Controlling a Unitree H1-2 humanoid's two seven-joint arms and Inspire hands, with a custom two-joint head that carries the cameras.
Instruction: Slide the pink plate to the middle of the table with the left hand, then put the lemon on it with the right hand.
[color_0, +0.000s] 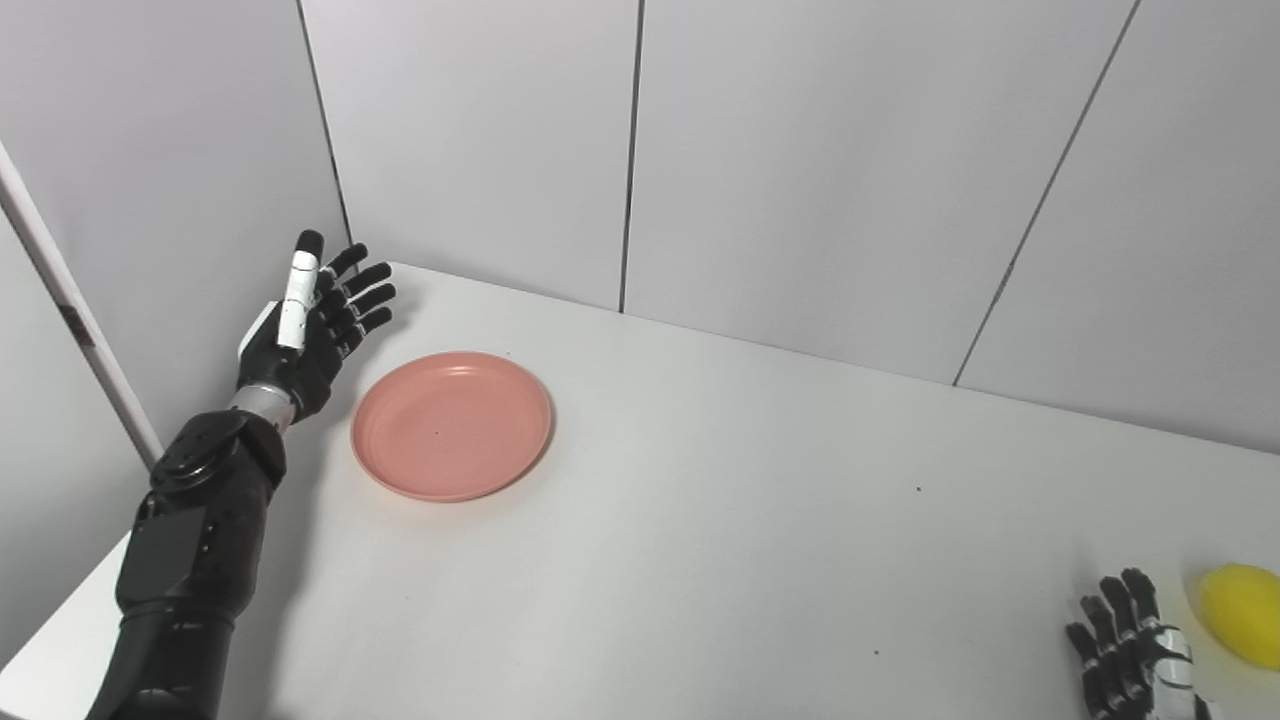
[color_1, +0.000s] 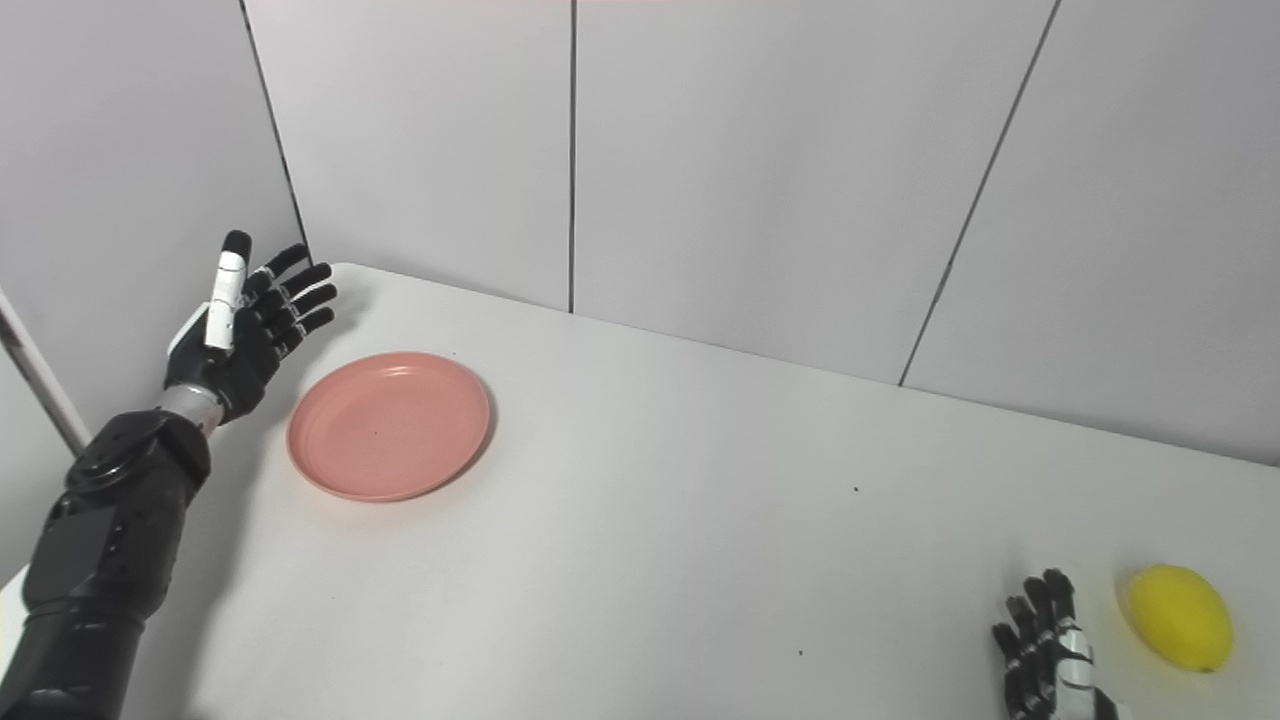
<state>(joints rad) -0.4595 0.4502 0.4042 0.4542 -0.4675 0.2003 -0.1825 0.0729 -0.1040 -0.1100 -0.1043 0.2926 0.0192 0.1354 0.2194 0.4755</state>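
Right hand (color_1: 1050, 650) waits with fingers spread, empty, beside the lemon (color_1: 1180, 617). Left hand (color_0: 315, 325), also spread and empty, is just beside the pink plate (color_0: 452, 425), at the desk's (color_0: 700, 520) left part, moving; both steps remain.

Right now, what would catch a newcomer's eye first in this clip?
The pink plate stands out on the white table, sitting empty toward the far left. Just left of it the left hand is raised, open, fingers spread, not touching it. At the near right edge a bright yellow lemon lies beside the right hand, which holds nothing.
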